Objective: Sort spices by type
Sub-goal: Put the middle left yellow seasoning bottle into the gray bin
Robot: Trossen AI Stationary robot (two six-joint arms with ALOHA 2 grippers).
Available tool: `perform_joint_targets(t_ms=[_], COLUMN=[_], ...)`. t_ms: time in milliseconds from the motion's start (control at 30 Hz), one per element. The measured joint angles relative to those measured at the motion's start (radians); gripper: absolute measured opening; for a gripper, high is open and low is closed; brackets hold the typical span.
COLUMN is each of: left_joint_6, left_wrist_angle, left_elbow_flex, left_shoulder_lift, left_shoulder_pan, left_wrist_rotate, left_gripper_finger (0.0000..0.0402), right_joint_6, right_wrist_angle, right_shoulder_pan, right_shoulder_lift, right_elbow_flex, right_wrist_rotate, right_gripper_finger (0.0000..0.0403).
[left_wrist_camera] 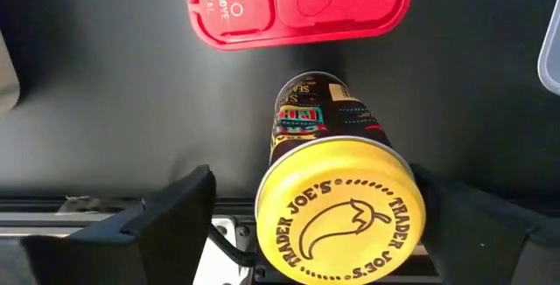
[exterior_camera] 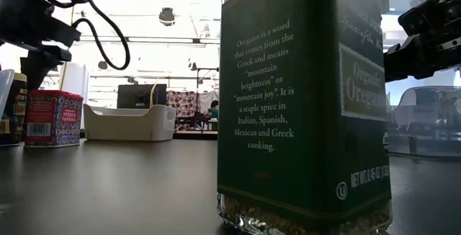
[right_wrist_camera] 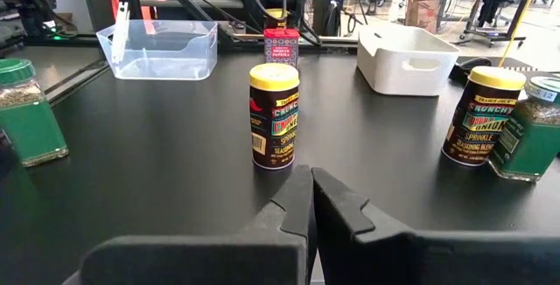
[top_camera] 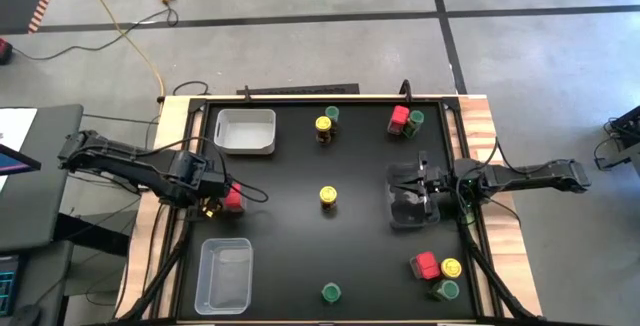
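At the left edge of the black table (top_camera: 300, 226), the left gripper (left_wrist_camera: 319, 224) hangs over a yellow-lidded jar (left_wrist_camera: 337, 206), its fingers (left_wrist_camera: 171, 211) spread wide on either side of the lid with a gap showing between them and the jar. A red spice tin (top_camera: 232, 199) stands just beside that jar. The right gripper (right_wrist_camera: 311, 202) sits at the right of the overhead frame with its fingers pressed together, holding nothing, pointed toward another yellow-lidded jar at the table's centre (top_camera: 328, 196). More spices cluster at the upper middle (top_camera: 326, 126), upper right (top_camera: 404, 120) and lower right (top_camera: 436, 274), and a green-lidded jar (top_camera: 331, 292) stands alone at the bottom centre. A white bin (top_camera: 245, 132) sits upper left, a clear bin (top_camera: 224, 276) lower left.
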Motion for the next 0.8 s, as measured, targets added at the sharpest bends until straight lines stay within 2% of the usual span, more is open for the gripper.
perform_joint_targets(t_ms=[433,800], left_joint_6=[-0.018,-0.247], left_wrist_angle=[-0.001,-0.016], left_elbow_flex=[0.004,0.062], left_shoulder_lift=[0.0,0.0], left_shoulder_pan=[0.0,0.0], left_wrist_rotate=[-0.022,-0.005], left_gripper_finger=[0.0222,0.0225], right_joint_6=[0.0,0.0], right_wrist_angle=[0.0,0.0], right_shoulder_pan=[0.0,0.0], right_shoulder_lift=[0.0,0.0], right_elbow_flex=[0.0,0.0], right_wrist_rotate=[0.0,0.0], right_gripper_finger=[0.0036,0.0036])
